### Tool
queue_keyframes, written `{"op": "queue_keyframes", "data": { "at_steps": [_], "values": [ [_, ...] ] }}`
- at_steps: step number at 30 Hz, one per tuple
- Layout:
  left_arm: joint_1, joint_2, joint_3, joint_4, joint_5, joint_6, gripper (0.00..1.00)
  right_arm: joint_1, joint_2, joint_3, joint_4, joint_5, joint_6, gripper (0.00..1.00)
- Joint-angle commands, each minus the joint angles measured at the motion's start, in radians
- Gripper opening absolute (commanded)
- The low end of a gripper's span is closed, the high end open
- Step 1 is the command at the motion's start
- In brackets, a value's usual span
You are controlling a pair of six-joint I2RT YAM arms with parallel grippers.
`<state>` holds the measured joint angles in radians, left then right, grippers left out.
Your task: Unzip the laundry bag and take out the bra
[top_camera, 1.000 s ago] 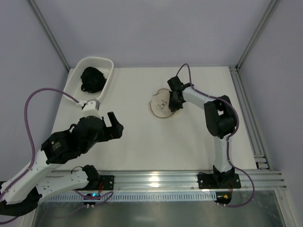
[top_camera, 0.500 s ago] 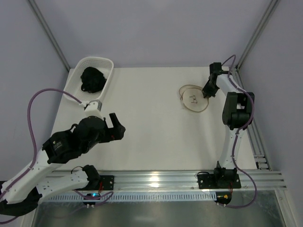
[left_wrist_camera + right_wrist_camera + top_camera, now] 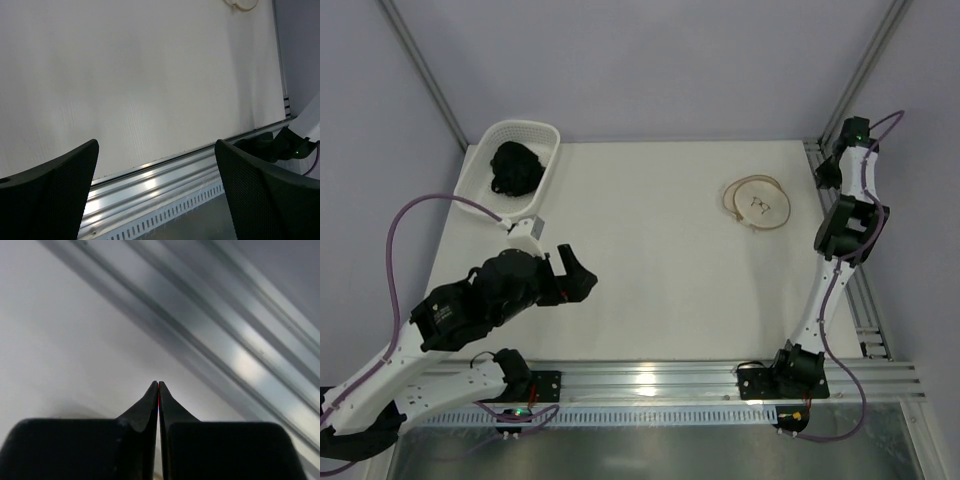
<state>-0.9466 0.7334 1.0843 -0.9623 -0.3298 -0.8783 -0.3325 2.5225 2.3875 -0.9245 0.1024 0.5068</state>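
a: left gripper [image 3: 578,275]?
b: fingers spread wide, nothing between them, hanging over the table [image 3: 650,250].
a: right gripper [image 3: 158,386]?
b: fingers pressed together, empty, beside the side rail [image 3: 240,355].
a: bag?
b: the bag [image 3: 757,203] lies flat on the table, near the right gripper's left and apart from it, far ahead-right of the left gripper. a basket [image 3: 535,127] holding a black garment [image 3: 515,168] sits beyond the left gripper.

Right fingers [image 3: 141,424] pressed together above white table [image 3: 60,340]; metal rail [image 3: 240,357] beside.
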Motion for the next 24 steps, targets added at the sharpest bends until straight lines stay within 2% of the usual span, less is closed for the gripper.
{"op": "queue_keyframes", "data": {
  "at_steps": [1, 2, 3, 4, 5, 6, 7, 8, 15, 17, 18, 24],
  "values": [
    [0.002, -0.019, -0.004, 0.083, 0.031, 0.024, 0.99, -0.046, -0.109, -0.028, 0.007, -0.003, -0.022, 0.04],
    [0.002, -0.022, -0.006, 0.091, 0.043, 0.027, 1.00, -0.043, -0.167, -0.100, 0.117, 0.002, -0.036, 0.04],
    [0.002, -0.026, -0.011, 0.106, 0.054, 0.036, 0.99, -0.042, -0.236, -0.287, 0.194, -0.006, -0.043, 0.04],
    [0.002, -0.028, -0.017, 0.132, 0.055, 0.042, 0.99, -0.037, -0.402, -0.391, 0.287, -0.012, -0.039, 0.04],
    [0.002, -0.035, -0.020, 0.145, 0.055, 0.044, 1.00, -0.025, -0.489, -0.497, 0.478, -0.035, -0.034, 0.05],
    [0.002, -0.041, -0.024, 0.160, 0.057, 0.047, 0.99, -0.014, -0.569, -0.654, 0.553, -0.049, -0.033, 0.10],
    [0.002, -0.046, -0.029, 0.177, 0.054, 0.051, 0.99, 0.001, -0.691, -0.695, 0.600, -0.056, -0.033, 0.11],
    [0.002, -0.051, -0.035, 0.198, 0.051, 0.056, 0.99, 0.039, -0.735, -0.723, 0.625, -0.075, -0.037, 0.11],
    [0.002, -0.049, -0.047, 0.251, 0.081, 0.079, 1.00, 0.291, -0.999, -0.866, 0.561, -0.179, -0.137, 0.11],
    [0.002, -0.046, -0.050, 0.257, 0.096, 0.081, 0.99, 0.332, -1.059, -0.948, 0.541, -0.201, -0.149, 0.12],
    [0.002, -0.046, -0.057, 0.267, 0.101, 0.078, 1.00, 0.407, -1.124, -1.020, 0.544, -0.213, -0.152, 0.12],
    [0.002, -0.063, -0.103, 0.324, 0.140, 0.075, 0.99, 0.605, -1.361, -1.267, 0.503, -0.225, -0.183, 0.13]
  ]
}}
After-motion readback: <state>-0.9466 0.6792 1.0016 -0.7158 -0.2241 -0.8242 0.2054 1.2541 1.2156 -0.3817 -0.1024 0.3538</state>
